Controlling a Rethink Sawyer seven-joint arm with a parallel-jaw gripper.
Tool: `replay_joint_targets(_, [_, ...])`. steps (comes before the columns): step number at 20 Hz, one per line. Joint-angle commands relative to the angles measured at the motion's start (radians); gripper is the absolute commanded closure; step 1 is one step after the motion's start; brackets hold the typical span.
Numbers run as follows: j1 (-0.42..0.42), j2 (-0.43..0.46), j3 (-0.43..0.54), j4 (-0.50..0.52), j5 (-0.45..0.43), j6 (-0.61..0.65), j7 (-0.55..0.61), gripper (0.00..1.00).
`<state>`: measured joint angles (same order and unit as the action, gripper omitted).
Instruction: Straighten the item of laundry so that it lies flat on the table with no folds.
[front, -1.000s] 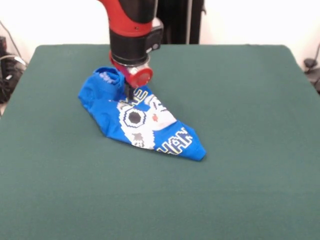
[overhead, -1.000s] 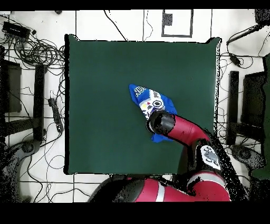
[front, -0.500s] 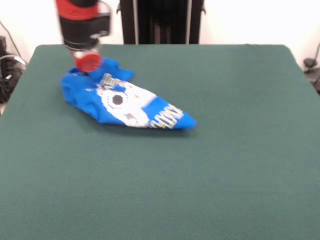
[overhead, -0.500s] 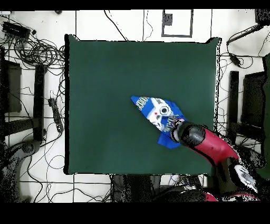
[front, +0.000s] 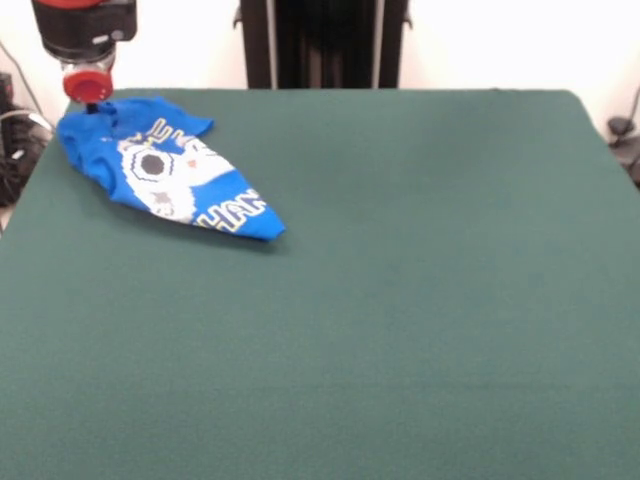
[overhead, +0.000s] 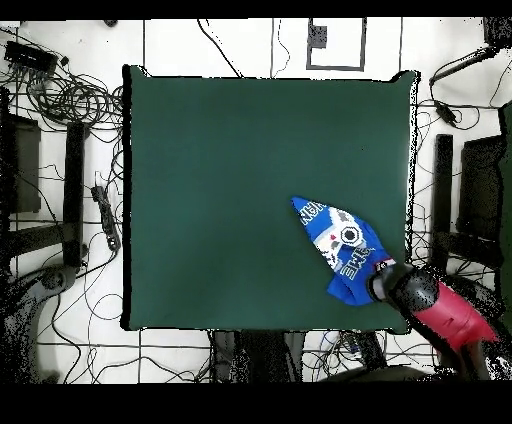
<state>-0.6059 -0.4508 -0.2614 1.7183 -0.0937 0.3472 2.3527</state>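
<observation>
Dragging the crumpled T-shirt (front: 165, 178), which tapers toward 4 o'clock from the worktop's (front: 400, 300) 10 o'clock corner, calls for low, steady tension from the end effector (front: 88, 92), which grips the cloth.

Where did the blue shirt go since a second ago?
The gripper dragged the T-shirt across the table toward the far left corner in the front view, the printed tip trailing behind. It grips the cloth. The shirt stayed bunched and folded, print side up.
</observation>
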Motion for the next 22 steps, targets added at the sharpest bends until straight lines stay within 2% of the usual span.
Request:
replay_joint_targets(1, [0.010,0.095,0.037,0.073,-0.064,-0.132,0.070,1.00])
replay_joint_targets(7, [-0.022,0.193,0.035,0.035,-0.134,-0.269,0.061,1.00])
replay_joint_targets(11, [-0.059,0.213,0.067,0.036,-0.145,-0.292,0.055,1.00])
replay_joint_targets(18, [-0.032,0.214,0.048,0.042,-0.128,-0.282,0.083,1.00])
replay_joint_targets(22, [-0.044,0.205,0.074,0.044,-0.121,-0.260,0.075,1.00])
